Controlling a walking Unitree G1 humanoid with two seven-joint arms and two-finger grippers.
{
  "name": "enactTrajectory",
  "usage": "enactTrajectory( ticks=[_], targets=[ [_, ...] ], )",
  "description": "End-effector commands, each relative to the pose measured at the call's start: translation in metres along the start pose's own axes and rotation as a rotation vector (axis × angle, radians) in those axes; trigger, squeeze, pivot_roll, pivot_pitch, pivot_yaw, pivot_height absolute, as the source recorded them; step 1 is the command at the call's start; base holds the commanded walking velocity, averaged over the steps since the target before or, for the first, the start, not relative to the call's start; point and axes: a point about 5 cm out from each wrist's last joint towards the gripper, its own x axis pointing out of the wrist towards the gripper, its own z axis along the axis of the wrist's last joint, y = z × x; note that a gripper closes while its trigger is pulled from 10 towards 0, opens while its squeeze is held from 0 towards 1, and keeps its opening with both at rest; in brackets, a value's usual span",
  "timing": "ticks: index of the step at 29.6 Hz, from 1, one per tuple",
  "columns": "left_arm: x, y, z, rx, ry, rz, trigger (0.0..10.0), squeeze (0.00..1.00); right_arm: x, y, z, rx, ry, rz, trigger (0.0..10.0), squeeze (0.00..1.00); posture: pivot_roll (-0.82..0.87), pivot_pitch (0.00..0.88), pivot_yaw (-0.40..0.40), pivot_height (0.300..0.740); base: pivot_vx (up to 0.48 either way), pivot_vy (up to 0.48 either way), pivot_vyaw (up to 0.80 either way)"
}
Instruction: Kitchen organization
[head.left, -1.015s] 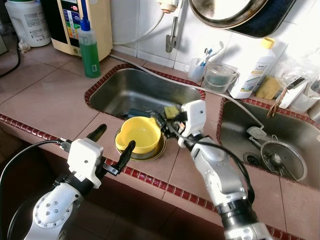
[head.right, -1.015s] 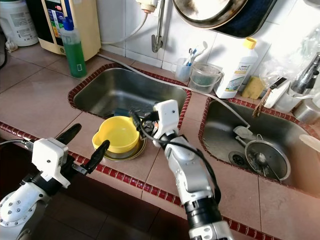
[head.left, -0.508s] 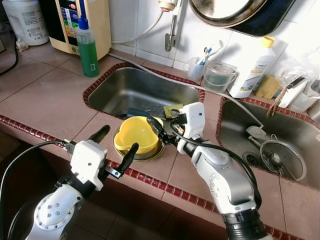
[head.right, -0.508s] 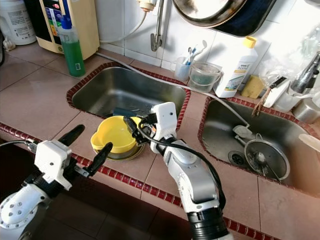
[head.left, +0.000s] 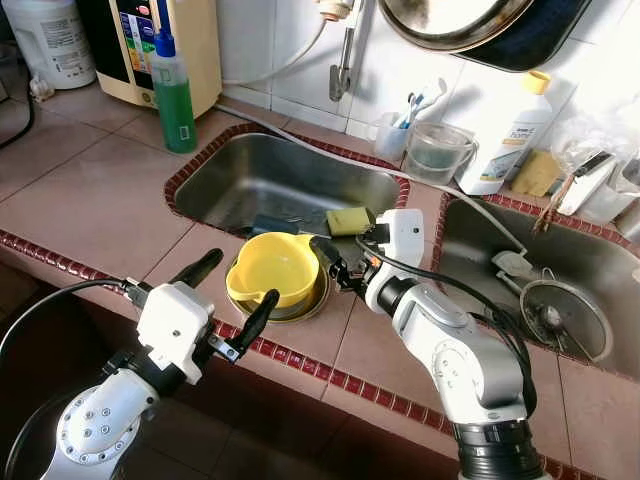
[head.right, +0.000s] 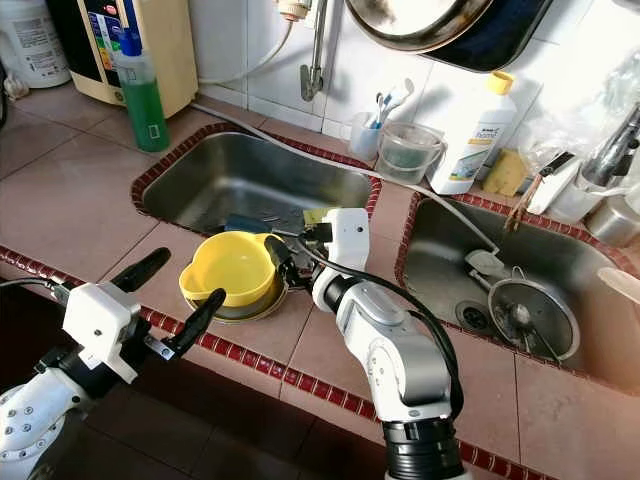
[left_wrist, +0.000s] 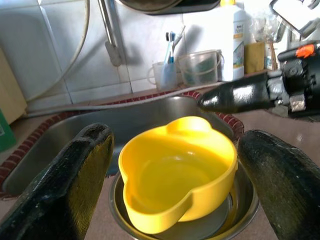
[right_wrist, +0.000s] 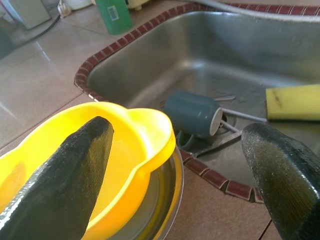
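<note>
Your glossy yellow bowl (head.left: 274, 269), lobed at its rim, sits in a steel dish (head.left: 308, 305) on the counter's front edge by the sink (head.left: 290, 180), right gripper (head.left: 334, 268) spread wide at its rim, left gripper (head.left: 228, 297) wide open just short, both empty.

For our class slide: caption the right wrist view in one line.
Open right claw nears yellow plastic bowl; grey mug lies in sink.
</note>
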Motion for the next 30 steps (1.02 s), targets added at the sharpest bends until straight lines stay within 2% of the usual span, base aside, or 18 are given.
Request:
enactTrajectory(
  ticks=[1,11,22,27,29,30],
  targets=[
    [0.000,-0.005,0.006,0.001,-0.016,-0.020,10.0,0.00,-0.001,-0.002,0.001,0.008,0.000,-0.010,10.0,0.00,-0.10,0.097,-0.130,0.740,0.000,0.000,0.00],
    [-0.001,-0.010,0.011,0.008,-0.028,-0.027,10.0,0.00,0.007,0.001,-0.009,0.014,0.052,0.021,10.0,0.00,-0.09,0.104,-0.144,0.740,0.000,0.000,0.00],
    [-0.014,-0.029,0.005,-0.024,0.031,-0.114,10.0,0.00,0.012,-0.001,-0.010,0.013,0.066,0.029,10.0,0.00,-0.08,0.112,-0.148,0.740,0.000,0.000,0.00],
    [-0.016,-0.032,0.006,-0.029,0.036,-0.134,10.0,0.00,0.012,-0.002,-0.011,0.041,0.075,0.023,10.0,0.00,-0.08,0.112,-0.149,0.740,0.000,0.000,0.00],
    [-0.017,-0.034,0.007,-0.007,0.034,-0.156,10.0,0.00,0.012,-0.002,-0.012,0.047,0.076,0.025,10.0,0.00,-0.08,0.112,-0.145,0.740,0.000,0.000,0.00],
    [-0.017,-0.034,0.007,-0.007,0.034,-0.155,10.0,0.00,0.012,-0.002,-0.013,0.065,0.082,0.022,9.7,0.00,-0.08,0.112,-0.145,0.740,0.000,0.000,0.00]
  ],
)
